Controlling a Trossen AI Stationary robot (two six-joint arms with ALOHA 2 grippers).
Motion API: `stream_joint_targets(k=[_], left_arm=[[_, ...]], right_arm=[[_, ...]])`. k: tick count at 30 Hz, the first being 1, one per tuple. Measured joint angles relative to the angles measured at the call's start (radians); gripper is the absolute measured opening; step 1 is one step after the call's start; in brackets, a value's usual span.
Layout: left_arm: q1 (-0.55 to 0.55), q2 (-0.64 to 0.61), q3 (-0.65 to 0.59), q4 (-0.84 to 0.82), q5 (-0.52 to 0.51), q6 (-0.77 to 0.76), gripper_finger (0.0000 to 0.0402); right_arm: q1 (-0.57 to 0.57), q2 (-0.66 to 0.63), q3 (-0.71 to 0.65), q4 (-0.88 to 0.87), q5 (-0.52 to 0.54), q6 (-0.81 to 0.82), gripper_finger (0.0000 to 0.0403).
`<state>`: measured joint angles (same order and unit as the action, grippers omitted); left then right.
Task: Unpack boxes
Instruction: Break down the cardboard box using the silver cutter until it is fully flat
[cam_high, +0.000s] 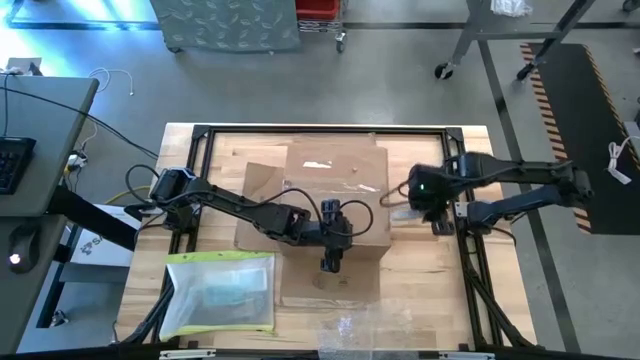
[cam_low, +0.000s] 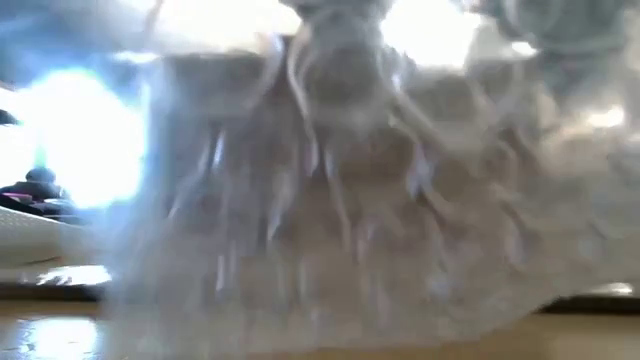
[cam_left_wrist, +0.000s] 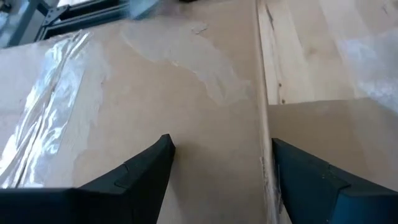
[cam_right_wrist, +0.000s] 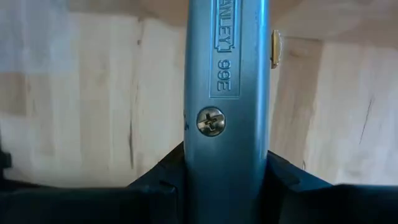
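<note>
Carton: A plain brown cardboard carton (cam_high: 335, 195) sits at the centre of the wooden table (cam_high: 430, 290), inside a black metal frame (cam_high: 330, 130) that runs round the tabletop. A strip of clear tape (cam_high: 318, 163) glints on its top face, and one flap (cam_high: 330, 285) lies flat on the table on the near side.

Left gripper: The left gripper (cam_high: 332, 262) hangs over the carton's near edge, reached out from the table's left side. In the left wrist view its two dark fingers (cam_left_wrist: 146, 171) stand spread wide, with the carton's edge and bare cardboard (cam_left_wrist: 155, 99) between them; they pinch nothing.

Right gripper: The right gripper (cam_high: 437, 222) moves just beside the carton's right side. The right wrist view shows its fingers pressed against a blue-grey metal utility knife (cam_right_wrist: 227, 106), the handle's cross-head screw (cam_right_wrist: 211, 121) facing the camera. In the high view the knife's tip points toward the carton.

Sleeve: A flat clear sleeve with a yellow edge (cam_high: 220, 292) lies on the table's near-left corner, apart from the carton.

Film: Crinkly clear plastic film (cam_high: 375, 335) rests at the table's near edge and fills the low view (cam_low: 330, 200), hiding the carton there.
</note>
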<state>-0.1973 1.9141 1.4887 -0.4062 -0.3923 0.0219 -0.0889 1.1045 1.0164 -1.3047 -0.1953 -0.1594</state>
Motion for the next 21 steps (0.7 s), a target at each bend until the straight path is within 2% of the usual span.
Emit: stream_joint_targets(k=[2,8,13,15,19,21], left_arm=[[0.001,0.0,0.0,-0.006,-0.007,-0.011,0.0241],[0.003,0.0,-0.001,0.006,0.004,-0.012,0.0241],[-0.013,-0.035,0.004,0.061,0.013,-0.01,0.0241],[-0.017,-0.057,0.03,0.05,-0.001,-0.01,0.024],[-0.018,-0.137,0.088,0.019,-0.054,-0.011,0.024],[-0.019,-0.19,0.107,-0.052,-0.091,-0.027,0.024]], right_arm=[[0.026,0.0,0.0,0.002,-0.031,0.012,0.0095],[0.139,-0.023,0.01,0.003,0.004,0.134,0.0094],[0.216,-0.134,0.016,0.13,0.068,0.262,0.0094],[0.241,-0.186,0.016,0.197,0.162,0.312,0.0094],[0.302,-0.251,0.016,0.292,0.503,0.439,0.0094],[0.335,-0.267,0.016,0.298,0.634,0.497,0.0094]])
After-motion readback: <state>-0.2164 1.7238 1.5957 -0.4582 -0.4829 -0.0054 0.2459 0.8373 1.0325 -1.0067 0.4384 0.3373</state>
